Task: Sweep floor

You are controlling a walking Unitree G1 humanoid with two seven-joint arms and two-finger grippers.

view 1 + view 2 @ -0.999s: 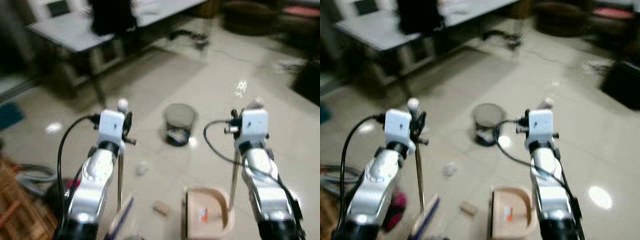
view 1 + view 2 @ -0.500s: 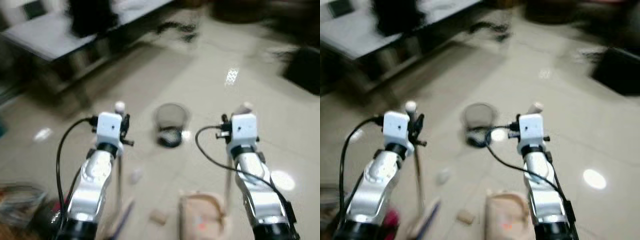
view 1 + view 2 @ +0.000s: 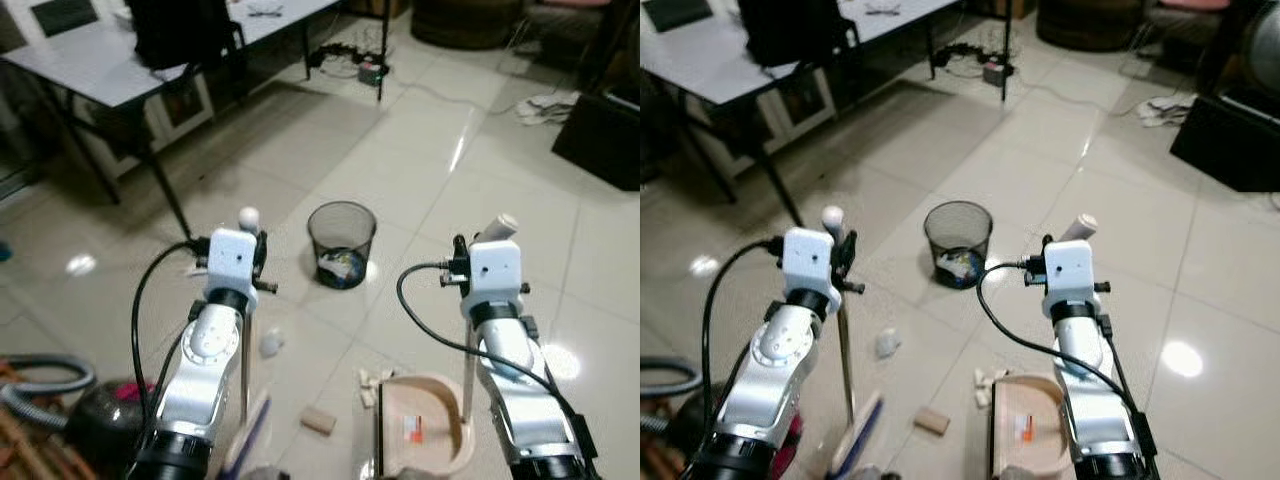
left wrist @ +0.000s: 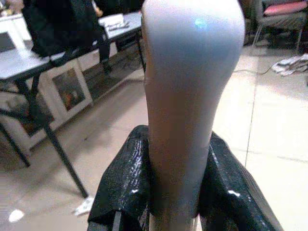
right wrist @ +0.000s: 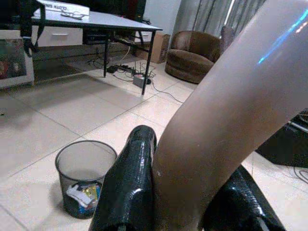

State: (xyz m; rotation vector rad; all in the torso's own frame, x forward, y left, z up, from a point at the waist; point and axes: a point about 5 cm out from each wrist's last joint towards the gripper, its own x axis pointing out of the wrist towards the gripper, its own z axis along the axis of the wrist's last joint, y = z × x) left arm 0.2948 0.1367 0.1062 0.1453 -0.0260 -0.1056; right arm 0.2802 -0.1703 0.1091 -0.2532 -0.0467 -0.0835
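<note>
Beige tiled floor spreads under a mesh wastebasket. The left gripper clenches the broom handle, brush resting on the tiles. The right gripper clamps the dustpan handle; the dustpan sits just beside scattered scraps.

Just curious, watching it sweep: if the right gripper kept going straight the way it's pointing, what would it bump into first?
Probably the brown armchair: the right gripper, shut on the dustpan handle, points forward over bare floor toward it. Depth is hard to judge.
</note>
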